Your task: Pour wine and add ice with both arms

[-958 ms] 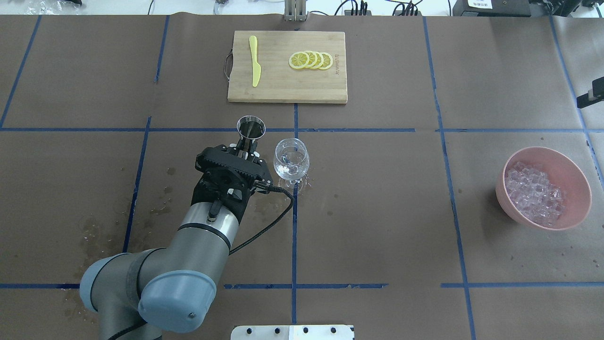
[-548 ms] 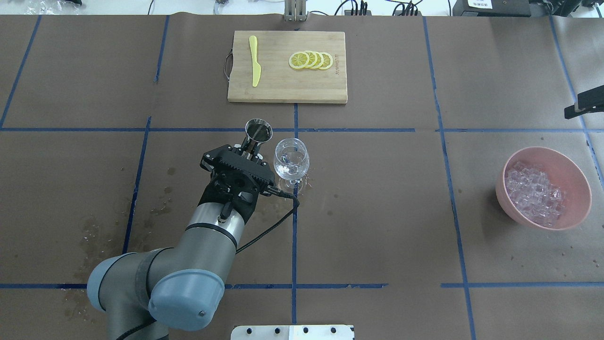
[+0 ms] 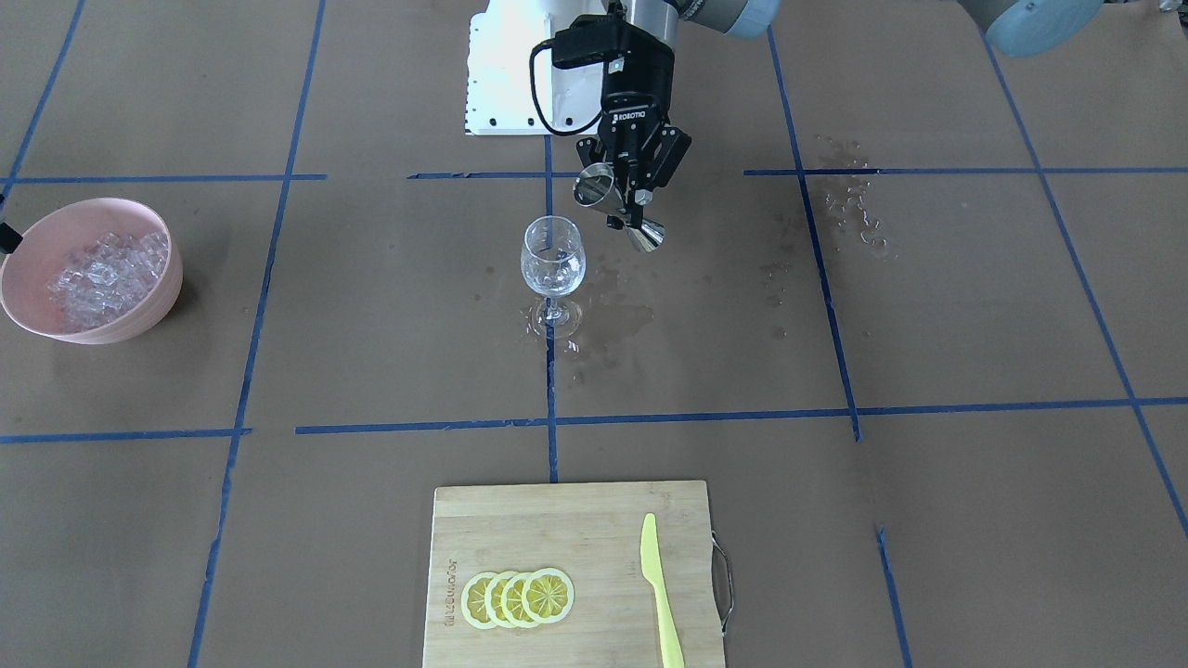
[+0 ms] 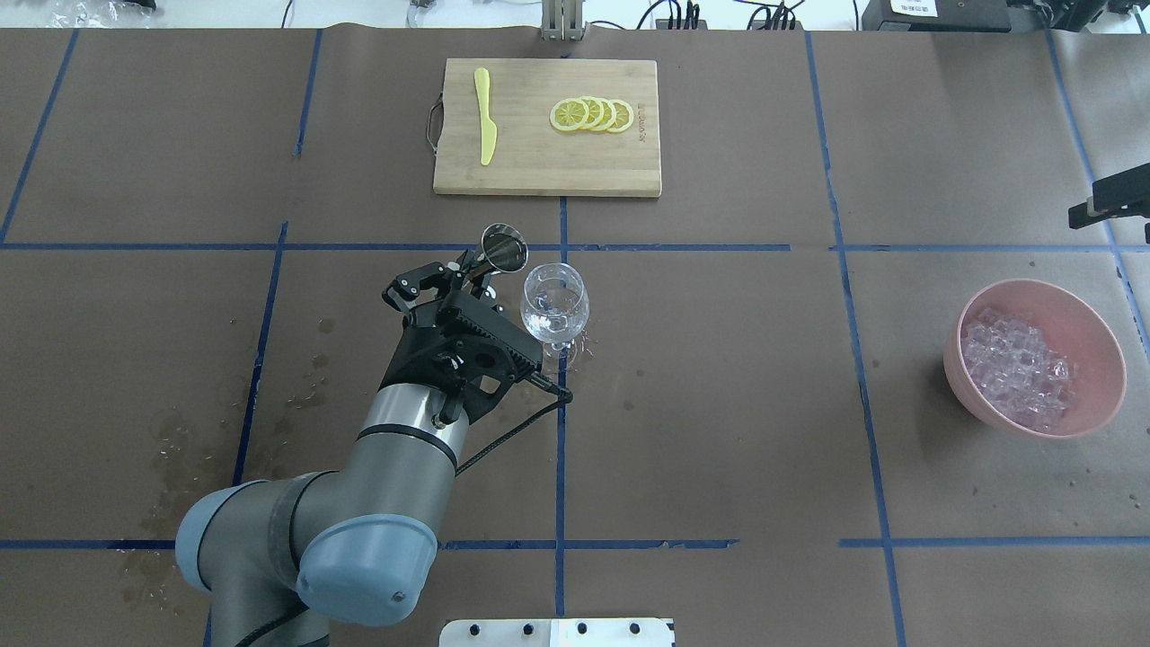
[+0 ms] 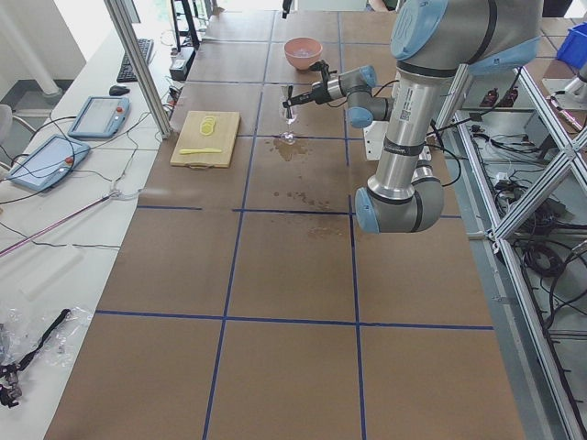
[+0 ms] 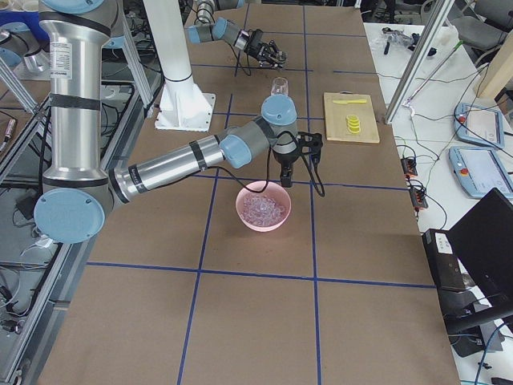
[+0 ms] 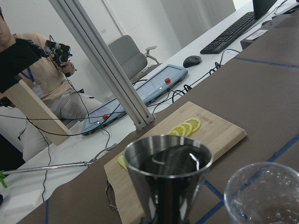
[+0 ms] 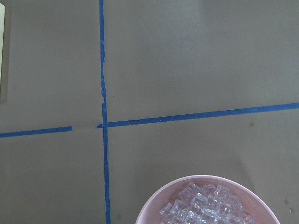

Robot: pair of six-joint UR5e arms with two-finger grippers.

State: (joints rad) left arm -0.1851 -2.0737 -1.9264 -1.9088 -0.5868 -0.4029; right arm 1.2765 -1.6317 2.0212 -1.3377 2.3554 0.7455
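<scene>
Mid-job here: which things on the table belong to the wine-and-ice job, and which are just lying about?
In the job: left tool gripping the steel jigger, wine in it, wine glass, pink bowl, ice, right tool.
Lying about: cutting board, lemon slices, yellow knife, wet stains.

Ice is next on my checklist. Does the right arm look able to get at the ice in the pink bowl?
Probably yes. The right gripper hangs close beside the pink bowl, the ice lies uncovered, and nothing stands between them. The left gripper holds the jigger off at the wine glass.
</scene>
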